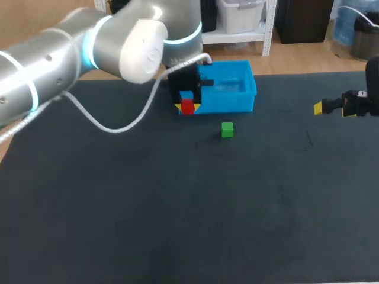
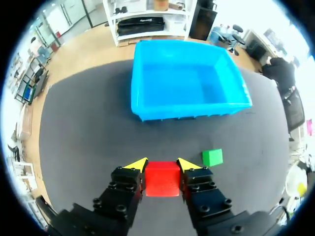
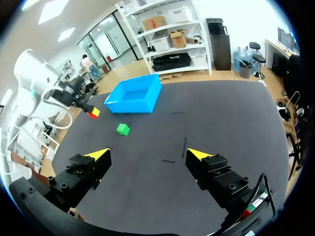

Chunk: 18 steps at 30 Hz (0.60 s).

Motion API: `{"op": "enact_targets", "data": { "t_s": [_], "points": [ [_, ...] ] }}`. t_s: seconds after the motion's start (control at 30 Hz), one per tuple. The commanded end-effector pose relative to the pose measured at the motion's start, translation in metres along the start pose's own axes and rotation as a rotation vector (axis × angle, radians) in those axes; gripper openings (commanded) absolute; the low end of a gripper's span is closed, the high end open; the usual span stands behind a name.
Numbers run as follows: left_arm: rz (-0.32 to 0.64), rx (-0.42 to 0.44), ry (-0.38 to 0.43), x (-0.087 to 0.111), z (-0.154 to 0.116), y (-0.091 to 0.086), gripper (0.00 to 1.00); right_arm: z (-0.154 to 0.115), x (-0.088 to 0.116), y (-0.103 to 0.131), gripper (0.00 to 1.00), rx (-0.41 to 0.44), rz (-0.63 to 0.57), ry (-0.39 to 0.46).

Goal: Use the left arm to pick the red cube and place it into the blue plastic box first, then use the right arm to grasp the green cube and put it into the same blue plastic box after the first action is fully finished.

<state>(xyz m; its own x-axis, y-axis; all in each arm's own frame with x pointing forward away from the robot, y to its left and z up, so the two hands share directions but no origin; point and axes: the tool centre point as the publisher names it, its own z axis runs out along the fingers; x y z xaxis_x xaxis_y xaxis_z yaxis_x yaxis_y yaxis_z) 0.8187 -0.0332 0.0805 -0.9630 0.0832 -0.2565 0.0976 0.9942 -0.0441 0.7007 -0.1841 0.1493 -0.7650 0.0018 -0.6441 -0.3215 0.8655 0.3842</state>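
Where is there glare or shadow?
Head view: sheen on the left arm's white joint, pale glare inside the blue plastic box. Left wrist view: red cube evenly lit. Right wrist view: green cube casts barely any shadow.

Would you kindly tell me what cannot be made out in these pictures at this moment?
1. Head view: the left arm and left gripper cover the blue box's left end.
2. Left wrist view: the red cube's underside is hidden, so its height above the table cannot be judged.
3. Right wrist view: the green cube is too small for detail.
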Motion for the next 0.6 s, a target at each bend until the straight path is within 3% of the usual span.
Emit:
{"op": "enact_targets", "data": {
  "t_s": [0.03, 0.23, 0.6],
  "points": [
    [0.031, 0.080, -0.103, 0.016, -0.029, 0.016, 0.00, 0.000, 0.000, -0.001, 1.00, -0.002, -0.001, 0.001],
    [0.139, 0.189, -0.177, 0.022, -0.042, 0.027, 0.00, 0.000, 0.000, -0.001, 1.00, -0.002, -0.001, 0.001],
    [0.260, 0.254, -0.284, 0.036, -0.054, 0.039, 0.00, 0.000, 0.000, -0.001, 1.00, -0.002, -0.001, 0.001]
  ]
}}
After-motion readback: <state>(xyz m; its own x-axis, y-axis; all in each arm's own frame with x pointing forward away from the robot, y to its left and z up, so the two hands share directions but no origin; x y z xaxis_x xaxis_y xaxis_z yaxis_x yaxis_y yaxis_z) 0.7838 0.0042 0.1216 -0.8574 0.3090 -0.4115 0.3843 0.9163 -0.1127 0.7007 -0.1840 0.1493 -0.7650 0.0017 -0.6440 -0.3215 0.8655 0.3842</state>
